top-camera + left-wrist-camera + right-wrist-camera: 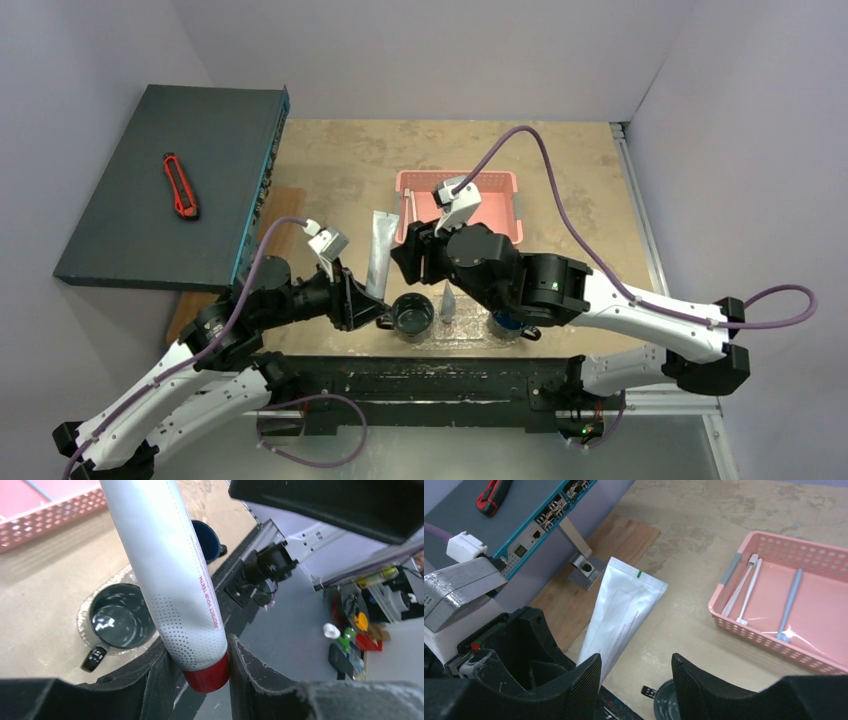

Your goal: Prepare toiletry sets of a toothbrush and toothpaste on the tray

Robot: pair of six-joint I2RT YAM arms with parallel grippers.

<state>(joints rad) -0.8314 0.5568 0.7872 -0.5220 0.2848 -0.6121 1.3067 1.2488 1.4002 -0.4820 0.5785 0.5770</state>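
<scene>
Silvery toothpaste tube [378, 255] slants up in the top view, cap end pinched in the left hand [374, 304] beside the dark green mug [412, 316] on the clear tray [465, 331], probably to drop in cap-first. Left wrist: fingers [250, 680] clamp the red cap [207, 676]. Right wrist: the right hand [636, 680] gapes empty, a pale-blue toothbrush [789, 597] lying in the pink basket [769, 642].

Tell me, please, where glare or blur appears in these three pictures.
Left wrist view: the tube is sharp, its print readable; light glints inside the green mug; the room behind is soft. Right wrist view: a bright glare streak lies on the floor of the pink basket. Top view: even light, only faint shadows.
</scene>
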